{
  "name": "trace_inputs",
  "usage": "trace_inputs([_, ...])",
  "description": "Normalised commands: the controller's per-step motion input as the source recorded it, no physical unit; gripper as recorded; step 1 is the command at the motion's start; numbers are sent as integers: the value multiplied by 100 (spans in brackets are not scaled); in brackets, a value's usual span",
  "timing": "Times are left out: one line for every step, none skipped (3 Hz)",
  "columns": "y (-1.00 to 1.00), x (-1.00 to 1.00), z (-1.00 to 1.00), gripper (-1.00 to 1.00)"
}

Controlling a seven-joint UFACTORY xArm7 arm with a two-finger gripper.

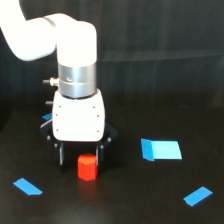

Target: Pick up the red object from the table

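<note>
on matte black table (150,200), dark backdrop.

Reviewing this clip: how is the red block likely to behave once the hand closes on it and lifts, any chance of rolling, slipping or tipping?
The red object looks like a rigid, faceted block standing upright on the table, so it probably won't roll. Its matte surface should grip reasonably well. It is small beside the hand, so likely light; being squat, it seems unlikely to tip, unless a finger nudges it off-centre.
</note>
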Motion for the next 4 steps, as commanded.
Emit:
trace_inputs([20, -12, -13, -100])
trace_inputs([11, -10, 2, -97])
trace_inputs([-2, -13, 6, -91])
trace_inputs([-6, -12, 27, -100])
